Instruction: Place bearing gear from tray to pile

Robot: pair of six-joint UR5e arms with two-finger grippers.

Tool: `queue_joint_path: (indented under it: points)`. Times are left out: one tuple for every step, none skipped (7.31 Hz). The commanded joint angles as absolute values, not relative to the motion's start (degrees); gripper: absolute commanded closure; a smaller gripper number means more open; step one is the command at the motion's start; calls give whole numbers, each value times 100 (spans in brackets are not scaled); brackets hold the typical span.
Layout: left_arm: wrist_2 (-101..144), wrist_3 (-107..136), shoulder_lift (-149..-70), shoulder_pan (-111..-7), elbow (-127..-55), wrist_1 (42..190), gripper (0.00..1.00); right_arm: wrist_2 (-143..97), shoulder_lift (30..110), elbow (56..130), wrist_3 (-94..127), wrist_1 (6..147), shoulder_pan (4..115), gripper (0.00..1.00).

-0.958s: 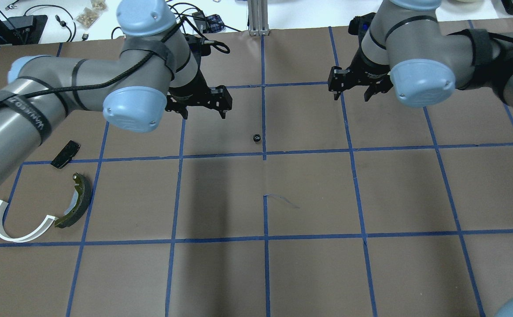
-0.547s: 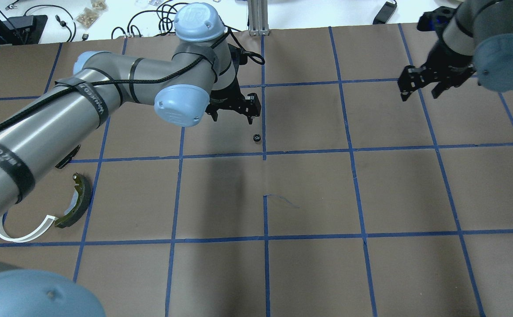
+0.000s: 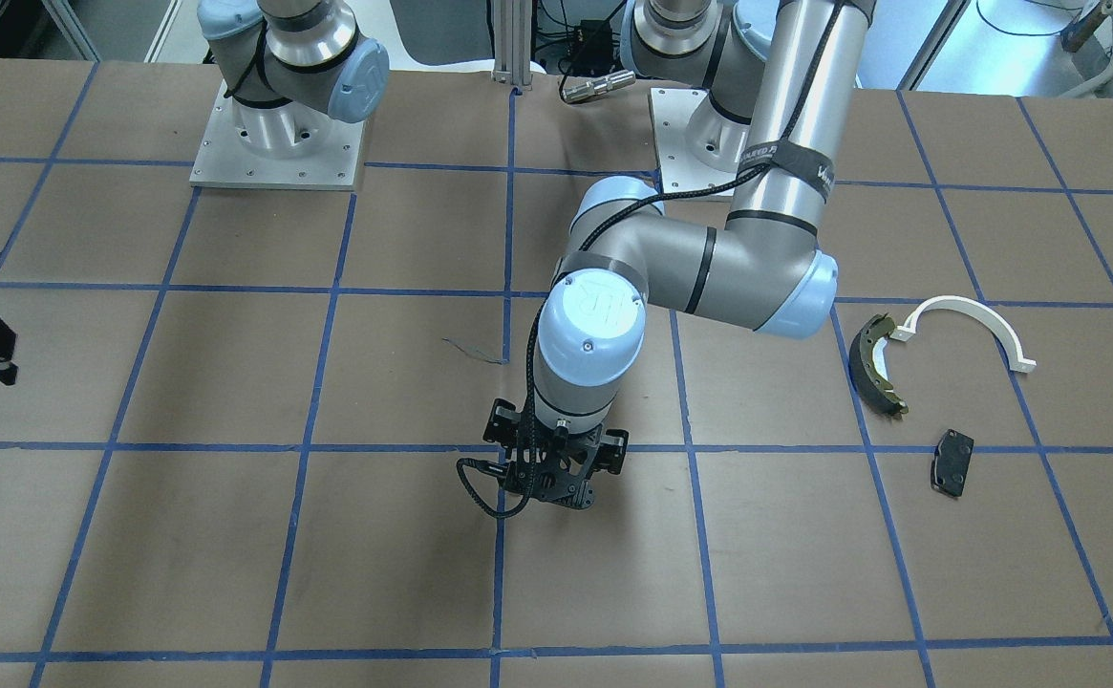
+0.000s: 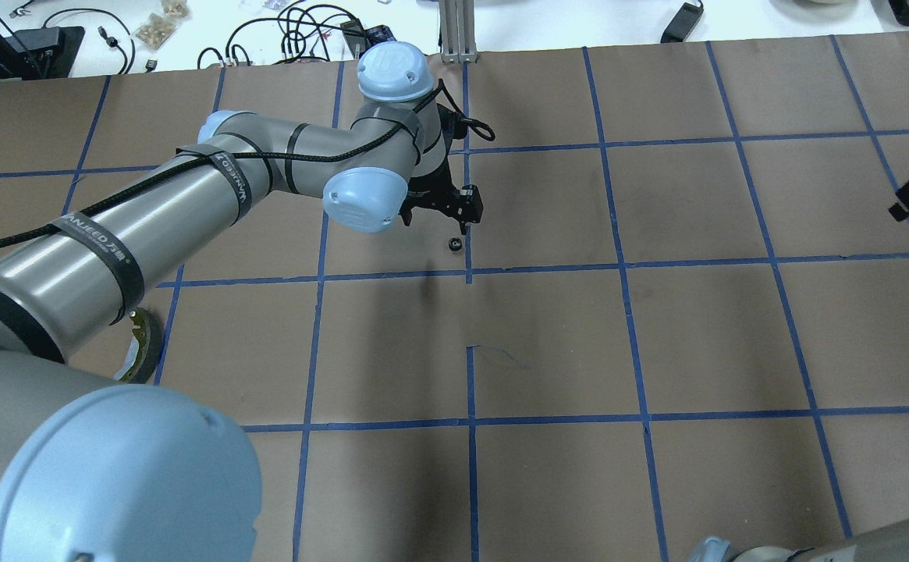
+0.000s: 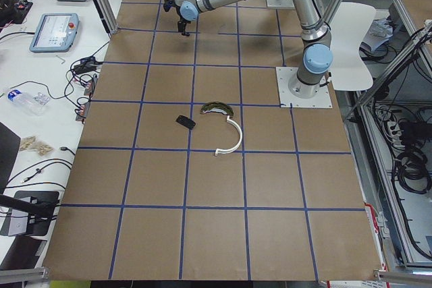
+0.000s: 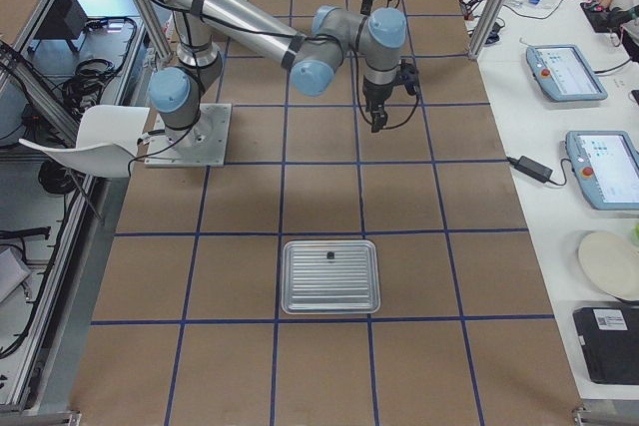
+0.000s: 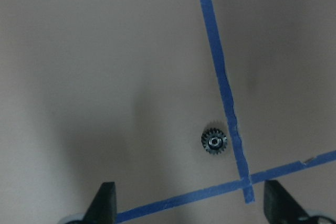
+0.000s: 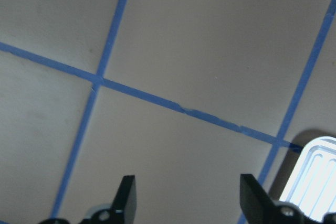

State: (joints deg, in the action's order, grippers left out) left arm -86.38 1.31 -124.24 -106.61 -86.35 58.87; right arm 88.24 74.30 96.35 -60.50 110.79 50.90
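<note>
Moved: left gripper [image 4: 436, 221] has closed in on bearing gear [image 7: 214, 141]; right gripper [image 8: 184, 198] swung outward.
Gear position: on table [image 4: 548, 336] beside tape crossing [image 7: 245, 182], ahead of the spread left fingers [image 7: 105, 203], untouched.
Right fingers [image 8: 126, 195]: apart, empty.

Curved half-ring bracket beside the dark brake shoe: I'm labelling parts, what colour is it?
White half-ring bracket; clearest in the exterior front-facing view.

2 gears [image 4: 454, 245] (prob.), 1 tray [image 6: 349, 288], 3 pile pts [image 3: 952, 462].
</note>
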Motion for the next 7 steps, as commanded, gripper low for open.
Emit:
queue_joint_path:
  points:
    - [-8648,158,-12734,-10827,-8455,5792,0,8806,6779,9642,-8469,11721,4274,26]
    - [-8666,184,-12770,-10872,-8455,5801,7,8798,6689,9642,-9369,11751,4037,26]
    - [-8683,158,-12797,-10881,-8490,5809,10,8798,6584,9642,-9769,11821,3799,26]
    - [-8684,150,-12814,-10881,-8508,5810,10,8867,6322,9668,-10748,12396,3745,26]
    - [-8684,149,-12814,-10881,-8508,5827,15,8886,6137,9677,-11149,12828,3675,26]
    - [-8692,149,-12806,-10881,-8534,5879,26,8877,6083,9685,-11171,12849,3622,26]
    - [-8701,141,-12806,-10881,-8543,5880,35,8877,6004,9738,-11162,12850,3604,26]
